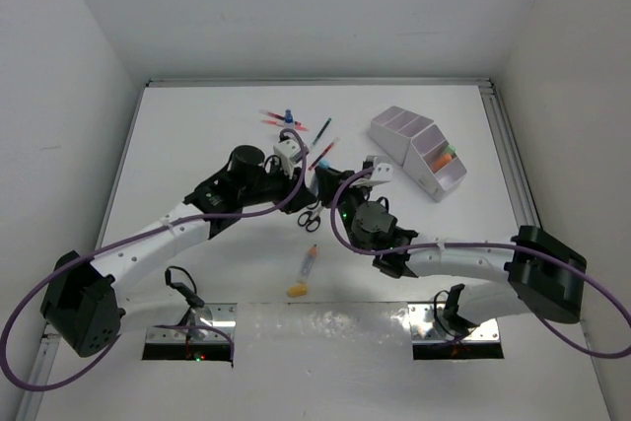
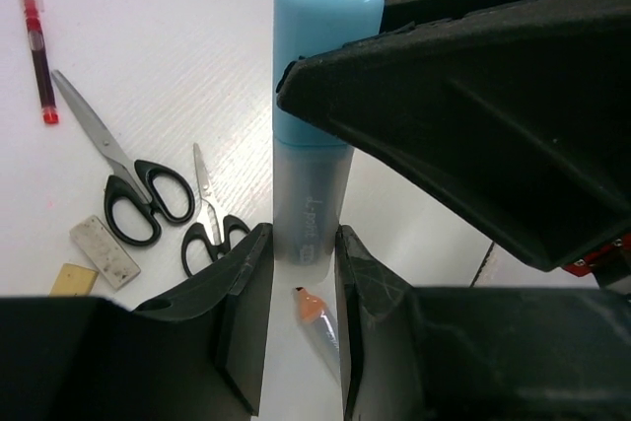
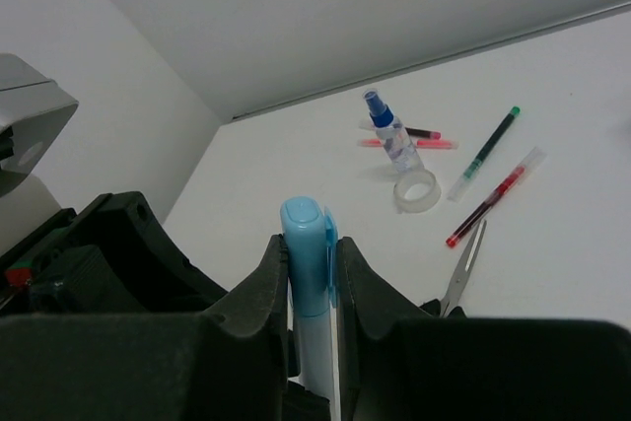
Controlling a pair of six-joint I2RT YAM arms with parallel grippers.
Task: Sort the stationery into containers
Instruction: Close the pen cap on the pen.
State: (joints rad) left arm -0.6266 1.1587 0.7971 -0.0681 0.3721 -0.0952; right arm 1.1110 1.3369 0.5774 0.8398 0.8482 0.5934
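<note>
A pastel blue-capped highlighter point(image 2: 317, 115) with a clear grey body hangs above the table, held at both ends. My left gripper point(image 2: 304, 248) is shut on its body end. My right gripper point(image 3: 311, 248) is shut on its blue cap point(image 3: 308, 244) and shows in the left wrist view as the black fingers point(image 2: 463, 96) on the cap. In the top view the two grippers meet at mid-table point(image 1: 317, 173). The white stepped organiser point(image 1: 409, 145) stands at the far right and holds orange and green pieces.
Two black-handled scissors point(image 2: 138, 194) point(image 2: 212, 229), beige erasers point(image 2: 104, 251) and a red pen point(image 2: 37, 41) lie below. A blue-capped spray bottle point(image 3: 392, 135), tape ring point(image 3: 417, 191), and green and red pens lie farther off. A yellow-capped pen point(image 1: 306, 273) lies near the front.
</note>
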